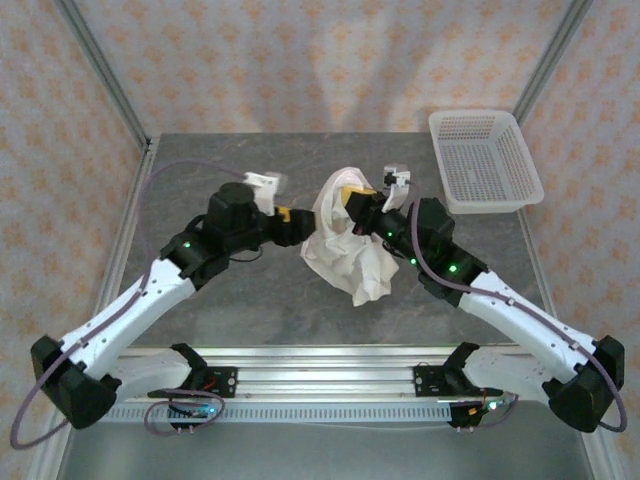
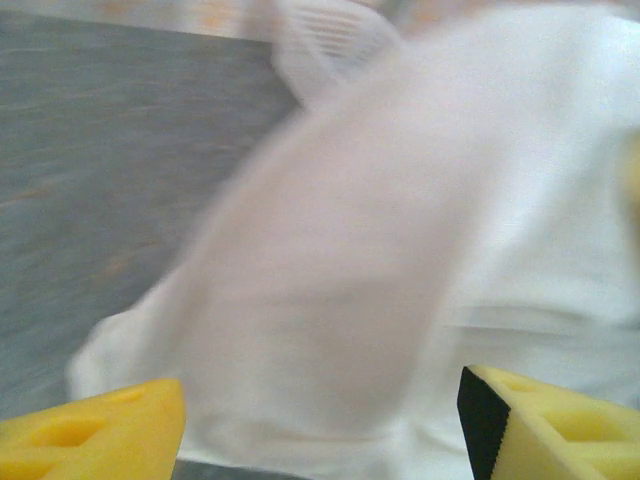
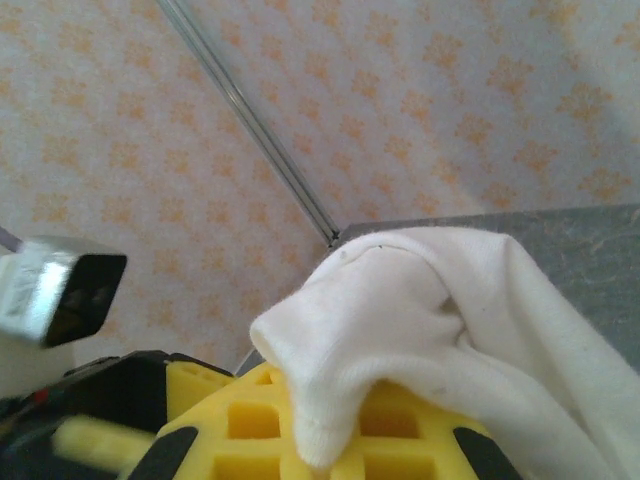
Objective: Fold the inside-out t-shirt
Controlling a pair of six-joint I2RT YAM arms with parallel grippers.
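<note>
Just left of the rigid white plastic mesh basket (image 1: 492, 205), which sits at the far right corner of the grey stone-patterned table (image 1: 240, 300), the soft, cream-white cloth inside-out t-shirt (image 1: 345, 255) is bunched into a crumpled heap. Its upper part is lifted and its lower folds trail down onto the table, on the side nearer the arm bases than the basket is. The right claw (image 1: 355, 195), yellow-fingered on a black wrist, is the closer of the two to the basket. It is buried in the top of the bundle and closed on the cloth. From its own camera I can see a rounded fold of the shirt draped over the yellow blocks and hanging down across them, with the patterned wall behind. The left claw (image 1: 287, 213) is farther from the basket, at the opposite edge of the shirt, its tip just meeting the fabric. Its jaws stand apart: in the left wrist view the two yellow fingers (image 2: 110, 430) sit wide at the bottom corners, holding nothing, with the blurred white cloth ahead of them.
</note>
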